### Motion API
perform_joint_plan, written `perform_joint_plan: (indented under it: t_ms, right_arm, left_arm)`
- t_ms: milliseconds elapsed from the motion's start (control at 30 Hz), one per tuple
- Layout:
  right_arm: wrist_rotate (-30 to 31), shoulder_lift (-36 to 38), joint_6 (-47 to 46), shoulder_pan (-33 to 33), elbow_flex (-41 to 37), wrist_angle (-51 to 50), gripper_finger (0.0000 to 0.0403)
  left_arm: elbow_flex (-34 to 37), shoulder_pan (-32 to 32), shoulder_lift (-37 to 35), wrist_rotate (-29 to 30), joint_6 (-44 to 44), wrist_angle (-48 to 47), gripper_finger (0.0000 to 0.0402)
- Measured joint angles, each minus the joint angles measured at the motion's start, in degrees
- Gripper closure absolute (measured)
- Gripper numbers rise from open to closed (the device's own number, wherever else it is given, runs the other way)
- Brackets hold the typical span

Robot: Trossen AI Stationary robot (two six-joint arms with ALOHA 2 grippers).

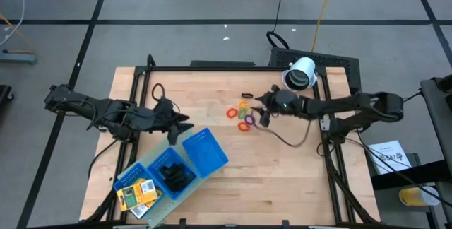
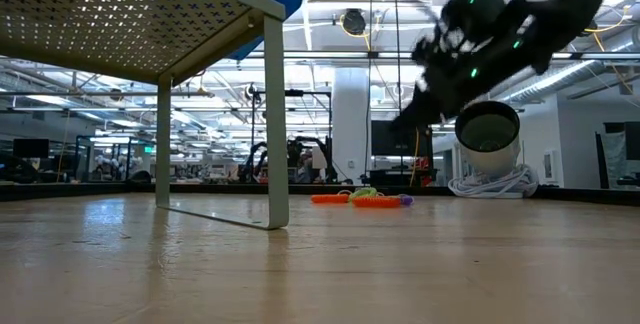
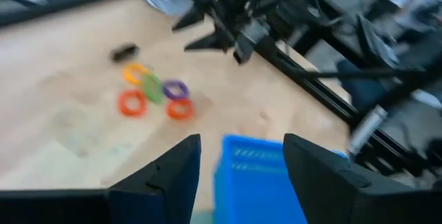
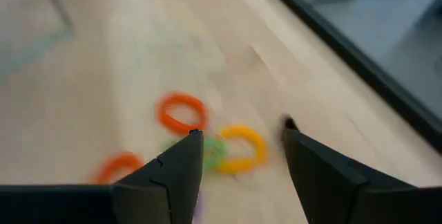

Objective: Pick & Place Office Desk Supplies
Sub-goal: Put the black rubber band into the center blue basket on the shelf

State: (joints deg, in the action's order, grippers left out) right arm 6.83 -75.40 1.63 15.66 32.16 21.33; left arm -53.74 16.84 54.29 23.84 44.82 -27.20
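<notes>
High view: the right gripper (image 1: 265,109) hangs just beside the cluster of coloured rings (image 1: 241,115) near the table's middle, with 1 small black clip (image 1: 246,96) lying apart behind them. The left gripper (image 1: 180,121) waits near the blue tray (image 1: 212,151). The tray's end compartment appears empty, the middle 1 holds black clip pieces (image 1: 173,174), and the far 1 holds the yellow packs (image 1: 135,192).

Low view: the rings (image 2: 362,199) lie flat on the wood. The right gripper (image 2: 430,99) is raised clear of them, in front of the white cylindrical device (image 2: 488,134).

Left wrist view: the left gripper's (image 3: 242,175) fingers stand released and empty over the tray's edge (image 3: 252,175).

Right wrist view: the right gripper (image 4: 242,165) is part open, holding nothing. The yellow ring (image 4: 239,148) and green ring (image 4: 210,151) sit between its fingers, with an orange ring (image 4: 183,112) beyond.

Judgement: the step is picking the small black clip. Descend straight, straddle the clip only, and close at table level, since the nearby rings could drag along.
</notes>
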Motion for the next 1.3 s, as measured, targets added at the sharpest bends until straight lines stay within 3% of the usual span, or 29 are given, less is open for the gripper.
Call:
perform_joint_plan:
  t_ms: [233, 400, 600, 767, 1033, 1300]
  right_arm:
    - [-11.90, -11.03, 3.16, 14.94, 2.47, 0.59, 0.0206]
    - [-17.36, -18.49, 4.12, 17.77, 7.46, -0.50, 0.0206]
    - [-16.90, -24.90, 5.93, 17.51, 14.76, -7.03, 0.0210]
    - [-11.86, -28.41, 6.71, 17.66, 18.56, -11.71, 0.0245]
    - [-11.61, -28.00, 9.61, 17.14, 18.56, -12.35, 0.0384]
    - [-11.23, -18.61, 9.67, 14.16, 18.45, -13.35, 0.0398]
  left_arm:
    - [0.00, -0.09, 0.32, 10.02, -1.69, 0.09, 0.0185]
    - [0.00, -0.88, 2.19, 13.65, -2.39, 0.00, 0.0181]
    - [0.00, -2.60, 5.13, 13.79, -4.07, 0.02, 0.0186]
    - [0.00, -4.18, 6.71, 13.72, -4.36, -0.02, 0.0188]
    - [-0.07, -5.97, 8.36, 15.16, -5.60, 1.16, 0.0188]
    - [0.07, -7.30, 10.77, 16.67, -7.79, 3.47, 0.0188]
